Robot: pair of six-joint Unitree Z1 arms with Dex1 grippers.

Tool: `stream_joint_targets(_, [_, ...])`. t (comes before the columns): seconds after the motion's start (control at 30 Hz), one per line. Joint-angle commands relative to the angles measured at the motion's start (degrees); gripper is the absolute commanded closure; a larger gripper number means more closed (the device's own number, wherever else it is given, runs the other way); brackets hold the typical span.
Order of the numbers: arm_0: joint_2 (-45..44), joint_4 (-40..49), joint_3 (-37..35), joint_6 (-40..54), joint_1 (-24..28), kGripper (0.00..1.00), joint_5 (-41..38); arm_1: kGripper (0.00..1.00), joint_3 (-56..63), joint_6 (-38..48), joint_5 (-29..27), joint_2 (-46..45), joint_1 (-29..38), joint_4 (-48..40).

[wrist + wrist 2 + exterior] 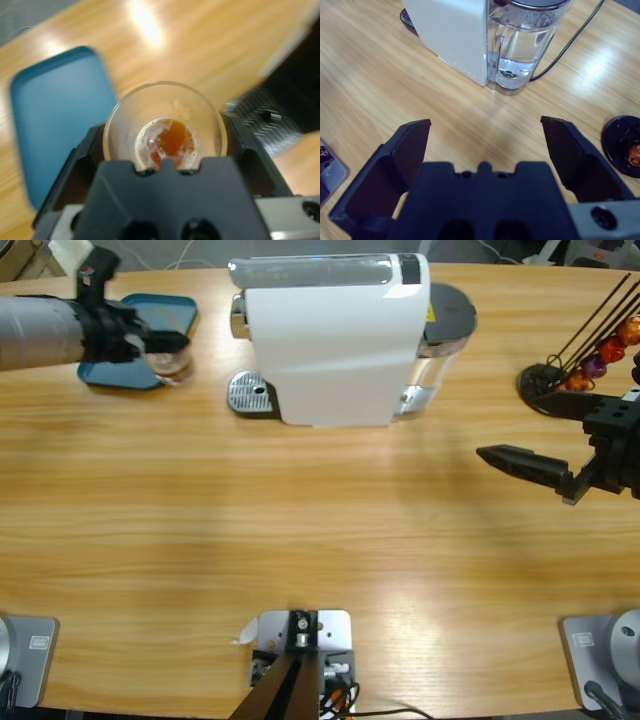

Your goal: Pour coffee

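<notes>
A small clear glass [165,107] sits between the jaws of my left gripper [165,137], which is shut on it. A shallow layer of brown coffee [172,142] lies at its bottom. In the high view the glass [174,364] is at the right edge of the blue tray [150,315], at the far left, with the left gripper [168,343] around it. I cannot tell whether it rests on anything. My right gripper [505,425] stands open and holds nothing, to the right of the white coffee machine [335,340]. In the right wrist view that gripper [485,125] is over bare wood.
The machine's metal drip grate [250,395] lies just right of the glass. A clear water tank [525,45] with a black cable [570,40] stands on the machine's side. A capsule rack [590,350] with coloured capsules stands at the far right, beside the right gripper.
</notes>
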Motion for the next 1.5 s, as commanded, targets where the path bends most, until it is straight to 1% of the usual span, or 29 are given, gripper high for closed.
stream_joint_targets(0.03, [3.9, -2.8, -0.6, -2.6, 8.6, 1.000, 7.2, 0.018, 0.6, 0.6, 1.1, 1.5, 0.5, 0.5])
stream_joint_targets(0.13, [7.4, -5.1, -3.1, -4.3, 10.6, 1.000, 6.2, 0.018, 0.5, 0.6, 1.0, 1.7, 0.5, 0.5])
stream_joint_targets(0.3, [13.3, -5.2, -8.2, -5.5, 12.5, 1.000, 4.3, 0.018, 0.3, 0.6, 0.9, 2.2, 0.5, 0.6])
stream_joint_targets(0.43, [17.1, -5.2, -10.5, -6.9, 14.0, 1.000, 3.8, 0.018, 0.2, 0.6, 0.9, 3.0, 0.5, 0.6])
stream_joint_targets(0.6, [18.8, -5.0, -12.8, -6.9, 14.5, 1.000, 2.9, 0.018, 0.1, 0.6, 0.8, 3.1, 0.5, 0.6])
stream_joint_targets(1.03, [20.2, 1.1, -14.8, -6.9, 14.5, 1.000, 1.5, 0.018, 0.1, 0.6, 0.5, 2.5, 0.4, 0.6])
stream_joint_targets(1.07, [20.3, 1.4, -14.9, -7.0, 14.6, 0.889, 1.0, 0.018, 0.1, 0.6, 0.5, 2.5, 0.4, 0.6])
stream_joint_targets(1.1, [20.3, 1.9, -14.9, -7.1, 14.7, 0.535, 0.9, 0.018, 0.1, 0.6, 0.5, 2.5, 0.4, 0.6])
stream_joint_targets(1.13, [19.9, 2.2, -14.6, -7.0, 14.7, 0.213, 1.0, 0.018, 0.1, 0.6, 0.5, 2.4, 0.4, 0.6])
stream_joint_targets(1.17, [19.2, 2.2, -13.9, -6.9, 14.7, 0.036, 1.1, 0.018, 0.1, 0.6, 0.5, 2.5, 0.4, 0.6])
stream_joint_targets(1.2, [18.3, 2.2, -13.1, -7.0, 14.7, 0.004, 1.2, 0.018, 0.1, 0.6, 0.5, 2.5, 0.4, 0.6])
stream_joint_targets(1.43, [14.5, 2.1, -12.0, -7.0, 14.7, 0.004, 1.1, 0.018, 0.2, 0.6, 0.6, 2.0, 0.4, 0.7])
stream_joint_targets(1.5, [12.0, 2.1, -11.1, -7.0, 14.6, 0.004, 1.9, 0.018, 0.2, 0.6, 0.5, 2.0, 0.4, 0.7])
